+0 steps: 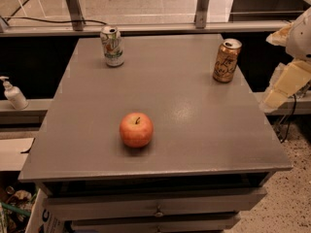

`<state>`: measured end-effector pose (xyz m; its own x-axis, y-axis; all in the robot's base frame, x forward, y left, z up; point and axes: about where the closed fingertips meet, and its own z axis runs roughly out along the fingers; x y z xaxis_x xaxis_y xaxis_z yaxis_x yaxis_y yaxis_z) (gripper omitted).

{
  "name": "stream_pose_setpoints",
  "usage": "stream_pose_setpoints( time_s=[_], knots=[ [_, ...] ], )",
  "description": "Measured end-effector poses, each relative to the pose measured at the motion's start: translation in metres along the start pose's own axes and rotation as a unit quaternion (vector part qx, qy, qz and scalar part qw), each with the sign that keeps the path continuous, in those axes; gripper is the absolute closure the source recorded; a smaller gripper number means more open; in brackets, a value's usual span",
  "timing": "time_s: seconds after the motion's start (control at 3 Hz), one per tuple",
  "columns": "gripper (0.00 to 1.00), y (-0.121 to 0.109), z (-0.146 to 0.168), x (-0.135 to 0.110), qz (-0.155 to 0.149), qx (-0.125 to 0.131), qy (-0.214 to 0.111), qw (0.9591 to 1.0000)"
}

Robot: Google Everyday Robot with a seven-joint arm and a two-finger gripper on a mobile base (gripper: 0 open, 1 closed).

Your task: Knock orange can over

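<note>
Near the far right corner of the table (194,125) the orange can (226,60) stands upright, well apart from the apple (136,129) and the white can (112,46) — the claw (285,84) hangs beyond the table's right edge, not touching the orange can, and whether it is spread or closed I cannot tell.

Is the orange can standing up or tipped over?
Standing up: the orange can rests on its base, silver top upward. The gripper hangs right of the table, not touching the can.

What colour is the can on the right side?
The orange can: orange-gold, dark lettering; camera view. The gripper hangs beside the table.
</note>
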<state>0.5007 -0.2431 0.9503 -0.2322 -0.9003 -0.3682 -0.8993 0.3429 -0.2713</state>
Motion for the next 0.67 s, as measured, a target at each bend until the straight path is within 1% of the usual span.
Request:
stream_pose_setpoints(
  time_s=[0.33, 0.67],
  knots=[
    [0.0, -0.032, 0.02, 0.014, 0.03, 0.0, -0.03, 0.9991],
    [0.0, -0.059, 0.039, 0.019, 0.058, -0.007, -0.07, 0.9958]
  ],
)
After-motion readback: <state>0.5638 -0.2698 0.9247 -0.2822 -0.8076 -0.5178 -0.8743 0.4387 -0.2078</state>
